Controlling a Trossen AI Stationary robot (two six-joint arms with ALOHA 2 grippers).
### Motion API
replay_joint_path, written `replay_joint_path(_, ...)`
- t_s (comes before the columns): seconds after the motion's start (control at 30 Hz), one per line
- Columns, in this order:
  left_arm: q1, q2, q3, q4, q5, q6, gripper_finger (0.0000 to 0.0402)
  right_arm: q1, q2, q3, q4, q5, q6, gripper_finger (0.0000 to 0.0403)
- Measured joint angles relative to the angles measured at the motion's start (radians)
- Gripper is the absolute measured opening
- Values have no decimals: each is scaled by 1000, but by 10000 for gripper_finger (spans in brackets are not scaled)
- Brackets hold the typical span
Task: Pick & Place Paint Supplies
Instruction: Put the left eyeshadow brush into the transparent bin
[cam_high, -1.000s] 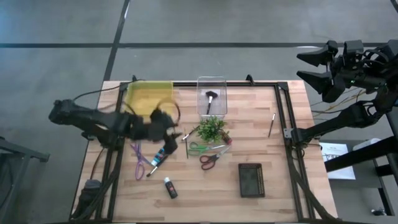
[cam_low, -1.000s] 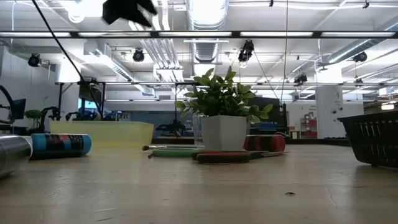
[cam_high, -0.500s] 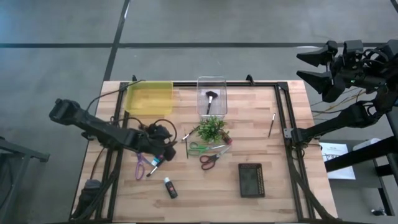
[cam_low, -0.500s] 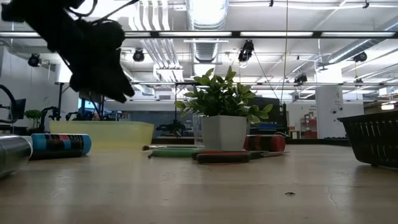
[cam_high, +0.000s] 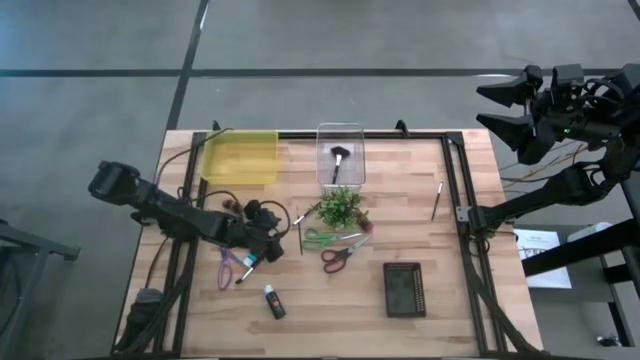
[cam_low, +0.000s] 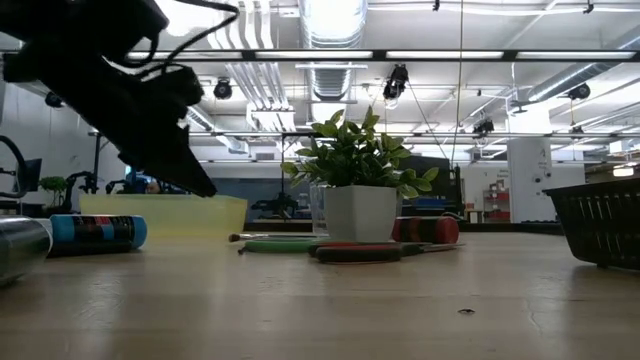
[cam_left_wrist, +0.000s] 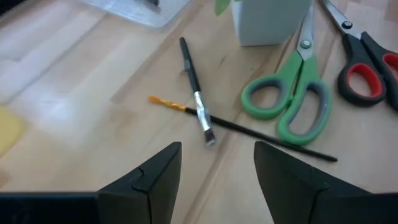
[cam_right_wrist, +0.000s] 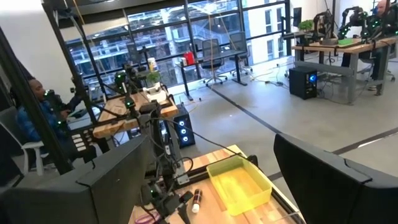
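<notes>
My left gripper (cam_high: 270, 243) (cam_left_wrist: 214, 168) hovers open above the table, touching nothing. Just ahead of its fingers lie a short dark-handled brush (cam_left_wrist: 196, 93) and a thin brush with an orange tip (cam_left_wrist: 249, 129), crossed flat on the wood (cam_high: 298, 224). Green scissors (cam_left_wrist: 292, 106) (cam_high: 322, 238) and red scissors (cam_left_wrist: 367, 59) (cam_high: 338, 258) lie beyond them. A blue paint tube (cam_high: 250, 259) (cam_low: 95, 232) pokes out under the gripper, beside purple scissors (cam_high: 224, 268). A black tube with a white cap (cam_high: 272, 300) lies nearer. My right gripper (cam_high: 520, 105) (cam_right_wrist: 217, 186) waits open, raised off the table's far right corner.
A potted plant (cam_high: 340, 207) (cam_low: 360, 190) stands by the scissors. At the far edge sit a yellow bin (cam_high: 240, 156) and a clear container (cam_high: 340, 152) holding a fan brush. A black basket (cam_high: 403, 290) stands near right. One brush (cam_high: 437, 200) lies alone at right.
My left gripper has swung from beside the yellow bin toward the table's near edge and come down, ending low over the blue tube with its fingers pointing at the crossed brushes. No object has moved.
</notes>
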Motion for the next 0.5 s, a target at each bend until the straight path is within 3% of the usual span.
replay_joint_path(0.27,43,168,1,133,37,-40,210,0,0,0,0,0,5,345)
replay_joint_path(0.5,60,260,44,156,37,-46,210,0,0,0,0,0,24,345)
